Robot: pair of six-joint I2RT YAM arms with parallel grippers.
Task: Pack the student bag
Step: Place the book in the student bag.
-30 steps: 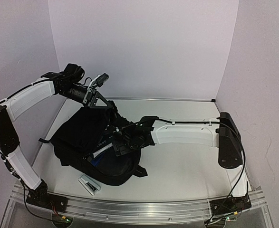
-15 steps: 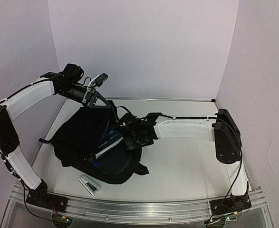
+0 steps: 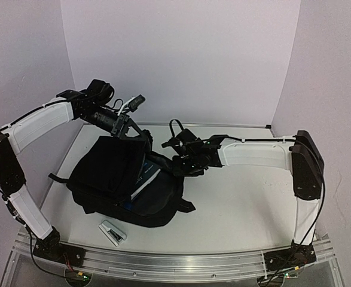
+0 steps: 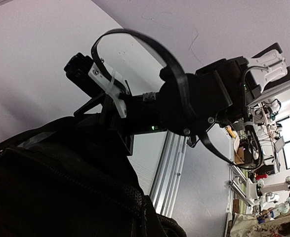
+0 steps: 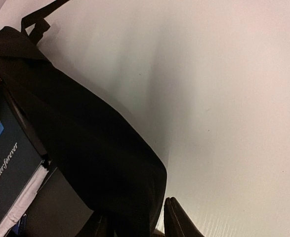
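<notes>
Jaws of the right pincer (image 5: 137, 222) stand part-way closed on either side of the dark rim of the student bag (image 3: 106, 173), at the bag's 3 o'clock edge. Whether the pads already bite the cloth cannot be told. At the bag's 12 o'clock the left pincer (image 3: 132, 127) is fully closed and appears to pinch the upper lip, which rises toward it. Between the two the mouth gapes.

The step looks like taking a second hold on the rim to spread the opening. Done well, the right pincer takes a deep bite of the outer fabric rather than a thin fold. It then draws gently toward 3 o'clock while the left holds its lip high, so the mouth widens without tipping the load.

The bag lies at about 9 o'clock from the middle of the tabletop (image 3: 241, 203). Inside, a dark blue book (image 3: 146, 175) with white lettering leans against the lower wall, its page edges showing. A small pale-and-dark object (image 3: 112, 232) sits on the tabletop at the bag's 6 o'clock, outside it.
</notes>
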